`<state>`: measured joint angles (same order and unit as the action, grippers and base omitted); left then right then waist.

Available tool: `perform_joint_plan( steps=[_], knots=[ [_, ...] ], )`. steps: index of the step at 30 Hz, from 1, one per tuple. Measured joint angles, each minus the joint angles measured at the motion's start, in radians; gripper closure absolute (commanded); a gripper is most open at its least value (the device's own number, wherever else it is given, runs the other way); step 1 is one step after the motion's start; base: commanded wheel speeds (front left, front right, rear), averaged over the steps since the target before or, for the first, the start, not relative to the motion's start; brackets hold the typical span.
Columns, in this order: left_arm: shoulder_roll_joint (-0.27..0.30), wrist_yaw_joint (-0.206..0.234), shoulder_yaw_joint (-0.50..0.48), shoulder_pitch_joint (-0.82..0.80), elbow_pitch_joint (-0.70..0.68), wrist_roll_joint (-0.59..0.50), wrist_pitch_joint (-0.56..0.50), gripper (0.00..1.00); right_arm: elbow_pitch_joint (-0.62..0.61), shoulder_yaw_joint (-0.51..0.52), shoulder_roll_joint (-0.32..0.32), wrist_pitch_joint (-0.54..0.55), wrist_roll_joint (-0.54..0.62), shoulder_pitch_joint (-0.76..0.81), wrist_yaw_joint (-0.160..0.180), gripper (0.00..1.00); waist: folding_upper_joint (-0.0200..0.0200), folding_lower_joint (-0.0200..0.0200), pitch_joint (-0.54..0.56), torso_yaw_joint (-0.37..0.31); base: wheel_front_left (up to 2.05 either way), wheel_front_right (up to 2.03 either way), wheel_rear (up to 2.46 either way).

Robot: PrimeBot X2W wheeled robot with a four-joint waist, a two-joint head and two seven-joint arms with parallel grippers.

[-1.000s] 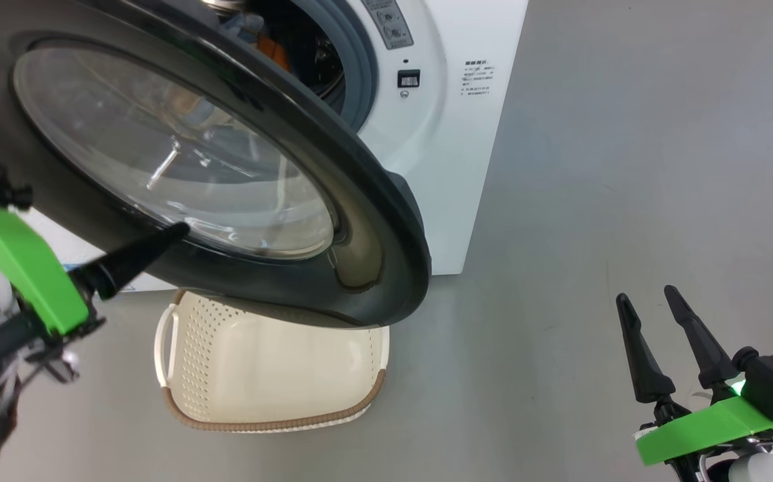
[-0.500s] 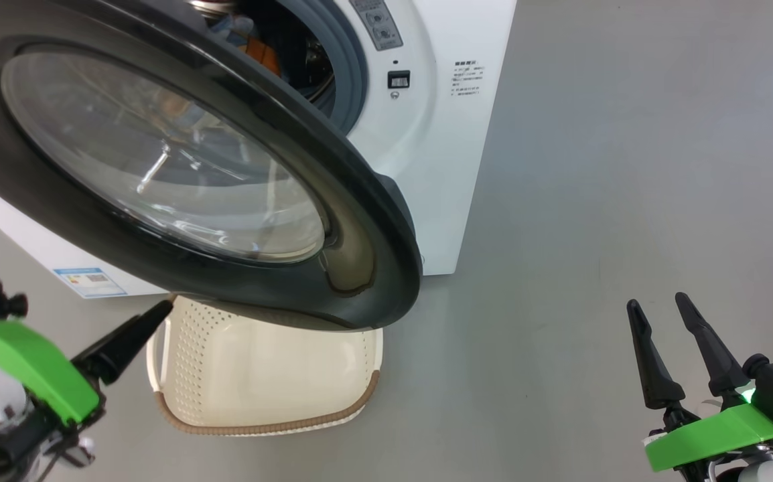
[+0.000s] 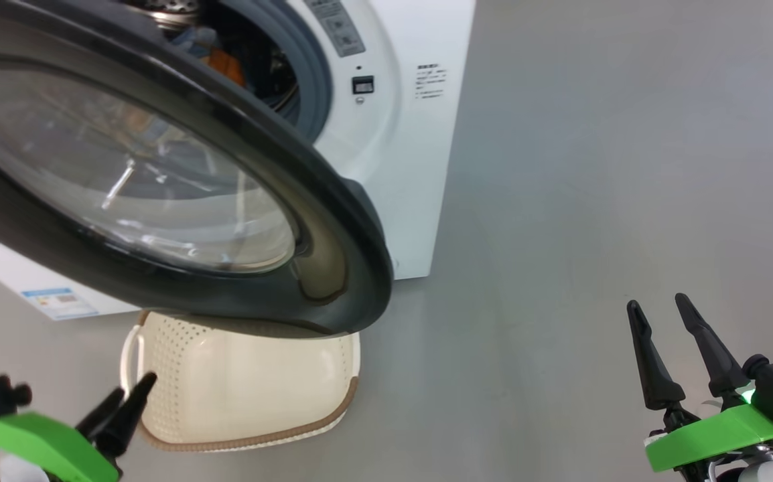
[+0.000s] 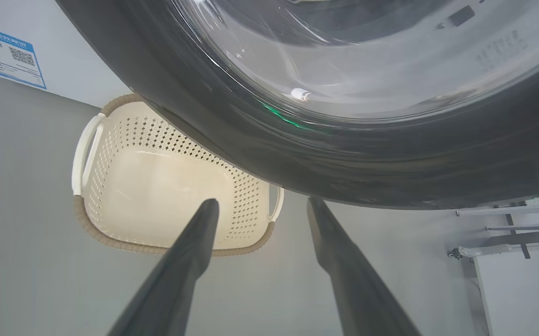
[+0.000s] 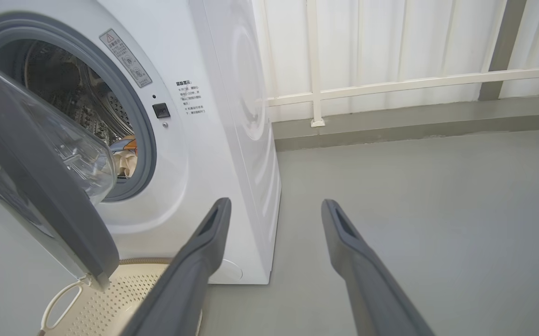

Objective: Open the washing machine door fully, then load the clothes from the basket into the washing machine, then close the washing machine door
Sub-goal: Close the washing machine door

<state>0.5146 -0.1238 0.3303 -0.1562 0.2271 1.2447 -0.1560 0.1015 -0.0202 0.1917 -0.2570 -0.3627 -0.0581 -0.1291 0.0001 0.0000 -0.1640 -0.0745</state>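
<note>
Washing machine door (image 3: pixel 360 268) hangs part-open over the empty basket (image 3: pixel 179 348) on the floor. Clothes (image 3: pixel 222 63) lie in the washing machine (image 3: pixel 413 167) drum. Left claw (image 3: pixel 133 387) and right claw (image 3: pixel 656 302) are both released and empty. Risk: fabric near the gasket gets pinched on closing, or the push slips off the glossy rim.

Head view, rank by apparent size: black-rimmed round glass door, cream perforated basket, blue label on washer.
1. Black-rimmed round glass washing machine door: largest, though nearest the camera.
2. Cream-white perforated plastic basket, partly hidden under the door.
3. Blue label on the white washing machine: smallest.
</note>
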Motion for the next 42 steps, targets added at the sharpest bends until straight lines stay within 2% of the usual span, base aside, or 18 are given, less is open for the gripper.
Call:
perform_joint_plan(
  steps=[7, 15, 19, 21, 24, 34, 39, 42],
  knots=[
    [-0.022, -0.004, 0.057, 0.022, 0.082, 0.0, 0.142, 0.0, 0.002, 0.001, 0.001, 0.0, -0.001, 0.001, 0.0, 0.0, 0.0, 0.0, 0.008, -0.035, 0.0, 0.0, 0.0],
    [-0.039, -0.004, 0.116, 0.033, 0.149, -0.033, 0.355, 0.0, 0.013, 0.002, 0.0, 0.0, -0.002, 0.001, 0.0, 0.0, -0.0001, 0.0, 0.015, -0.064, 0.0, 0.0, 0.0],
    [-0.042, -0.004, 0.117, 0.034, 0.179, -0.07, 0.398, 0.0, 0.02, 0.002, 0.0, 0.0, -0.002, 0.001, 0.0, 0.0, 0.0, 0.0, 0.018, -0.072, 0.0, 0.0, 0.0],
    [-0.061, -0.004, 0.079, 0.034, 0.186, -0.107, 0.404, 0.0, 0.024, 0.002, 0.0, 0.0, -0.002, 0.001, 0.0, 0.0, -0.0001, 0.0, 0.021, -0.076, 0.0, 0.0, 0.0],
    [-0.118, -0.004, -0.055, 0.041, 0.161, -0.233, 0.405, 0.0, 0.025, 0.004, 0.001, 0.0, -0.002, 0.001, 0.0, 0.0, -0.0001, 0.0, 0.023, -0.078, 0.0, 0.0, 0.0],
    [-0.298, -0.004, -0.319, 0.134, 0.011, -0.641, 0.411, 0.0, 0.025, 0.03, 0.001, 0.0, -0.002, 0.0, 0.0, 0.0, 0.0, 0.0, 0.015, -0.083, 0.0, 0.0, 0.0],
    [-0.35, -0.004, -0.387, 0.151, -0.053, -0.764, 0.411, 0.0, 0.025, 0.033, 0.001, 0.0, -0.002, 0.0, 0.0, 0.0, 0.0, 0.0, 0.012, -0.085, 0.0, 0.0, 0.0],
    [-0.358, -0.005, -0.407, 0.163, -0.083, -0.826, 0.411, 0.0, 0.024, 0.034, 0.0, 0.0, -0.002, 0.0, 0.0, 0.0, 0.0, 0.0, 0.009, -0.085, 0.0, 0.0, 0.0]
  ],
)
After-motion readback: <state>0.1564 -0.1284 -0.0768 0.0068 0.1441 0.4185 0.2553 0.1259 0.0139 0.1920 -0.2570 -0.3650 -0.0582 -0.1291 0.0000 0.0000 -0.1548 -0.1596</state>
